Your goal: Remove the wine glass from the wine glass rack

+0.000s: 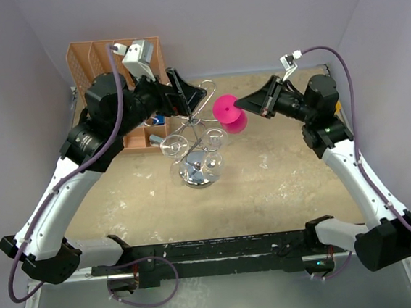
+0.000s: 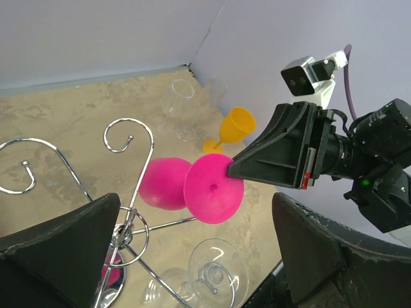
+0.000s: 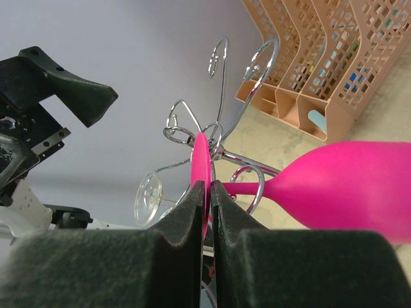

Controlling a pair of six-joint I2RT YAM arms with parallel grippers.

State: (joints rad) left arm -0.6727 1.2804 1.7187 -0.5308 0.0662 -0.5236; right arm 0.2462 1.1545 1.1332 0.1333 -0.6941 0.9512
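Sandy tabletop [image 1: 281, 183], wine glass rack [image 1: 198, 172], right hand [image 1: 239, 105] pinching foot of pink wine glass [image 1: 229, 115], left hand [image 1: 188, 91] gaping, empty

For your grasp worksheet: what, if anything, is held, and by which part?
The right gripper pinches the pink wine glass by its round foot's edge; the left gripper holds nothing.
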